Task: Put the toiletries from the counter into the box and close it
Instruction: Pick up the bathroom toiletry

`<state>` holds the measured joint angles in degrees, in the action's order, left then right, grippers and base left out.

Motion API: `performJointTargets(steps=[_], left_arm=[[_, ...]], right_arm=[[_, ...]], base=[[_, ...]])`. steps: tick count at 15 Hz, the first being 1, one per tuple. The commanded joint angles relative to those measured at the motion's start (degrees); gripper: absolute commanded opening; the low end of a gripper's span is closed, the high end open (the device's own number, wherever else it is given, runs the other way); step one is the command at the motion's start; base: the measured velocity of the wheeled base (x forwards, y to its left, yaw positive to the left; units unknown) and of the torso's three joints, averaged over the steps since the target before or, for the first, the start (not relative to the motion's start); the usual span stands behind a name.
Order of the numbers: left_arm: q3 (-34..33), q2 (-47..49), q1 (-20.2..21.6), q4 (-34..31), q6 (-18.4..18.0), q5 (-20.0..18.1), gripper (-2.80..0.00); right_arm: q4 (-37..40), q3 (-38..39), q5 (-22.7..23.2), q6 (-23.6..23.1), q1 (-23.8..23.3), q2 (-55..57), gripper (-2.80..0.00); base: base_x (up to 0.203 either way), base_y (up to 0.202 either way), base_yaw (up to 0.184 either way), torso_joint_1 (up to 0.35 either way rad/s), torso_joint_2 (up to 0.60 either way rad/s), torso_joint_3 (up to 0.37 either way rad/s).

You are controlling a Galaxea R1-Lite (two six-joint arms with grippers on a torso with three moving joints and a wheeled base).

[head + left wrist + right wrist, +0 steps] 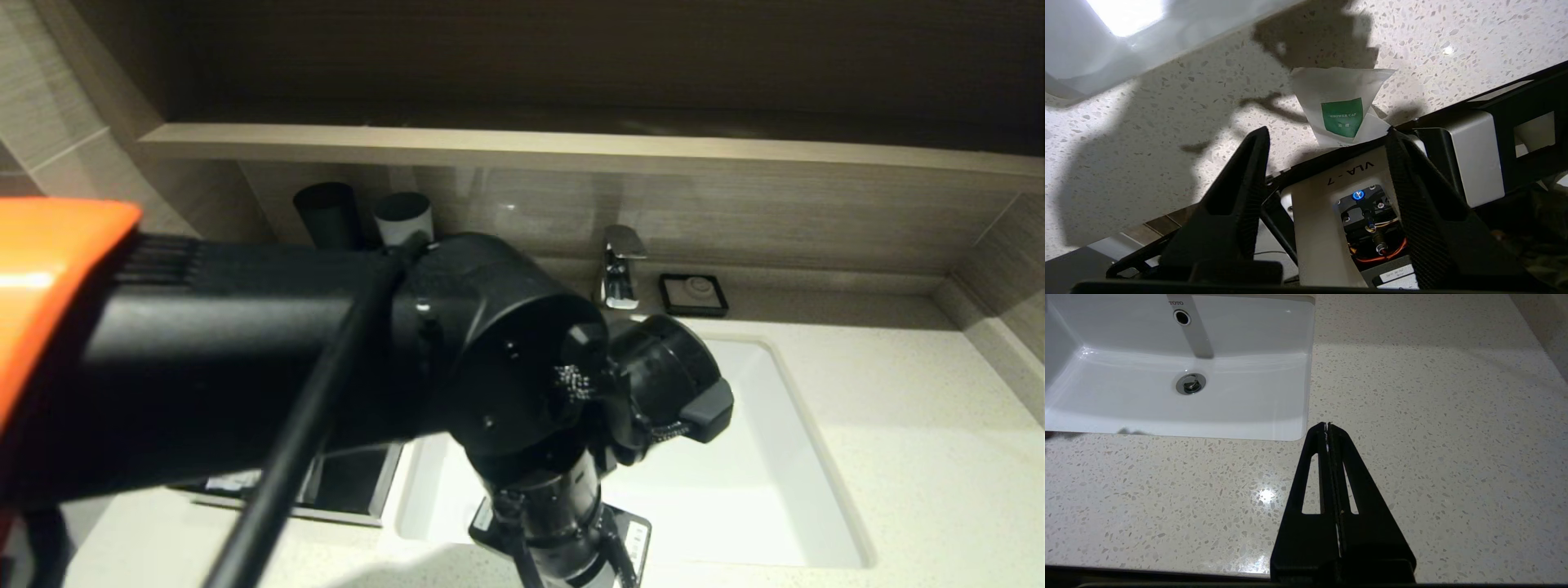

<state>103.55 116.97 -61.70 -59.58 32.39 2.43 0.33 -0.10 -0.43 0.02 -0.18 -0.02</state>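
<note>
A white packet (1342,104) lying on the speckled counter (1167,122) carries a green square label reading "SHOWER CAP", with smaller characters beneath it too small to read. A white panel (1323,220) seen between the left gripper's fingers is marked "VLA - 7". In the right wrist view, the basin's back wall (1241,322) bears the brand "TOTO" just above the overflow hole.

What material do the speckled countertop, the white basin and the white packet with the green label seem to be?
Speckled off-white countertop: likely polished stone or composite, given fine dark flecks and a glossy light reflection.
White rectangular basin: probably glazed ceramic, smooth with shiny highlights.
White packet with green label: seemingly thin matte paper or plastic film, with creased, folded edges.
</note>
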Motion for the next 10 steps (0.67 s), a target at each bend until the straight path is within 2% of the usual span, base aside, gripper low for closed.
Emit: performJointTargets(steps=[1, 6, 10], left_arm=[[-0.2, 2.4, -1.2, -0.7, 0.3, 0.0, 0.00], [-0.1, 4.3, -2.5, -2.2, 0.0, 0.3, 0.00], [0.1, 5.7, -2.6, -3.3, -1.5, 2.1, 0.00]], right_arm=[[0.0, 0.0, 0.0, 0.0, 0.0, -0.1, -2.80], [0.0, 0.0, 0.0, 0.0, 0.0, -0.1, -2.80], [0.0, 0.0, 0.0, 0.1, 0.0, -0.1, -2.80]], base=[[0.000, 0.000, 0.000, 0.000, 0.00, 0.000], [0.000, 0.000, 0.000, 0.000, 0.00, 0.000], [0.000, 0.000, 0.000, 0.000, 0.00, 0.000]])
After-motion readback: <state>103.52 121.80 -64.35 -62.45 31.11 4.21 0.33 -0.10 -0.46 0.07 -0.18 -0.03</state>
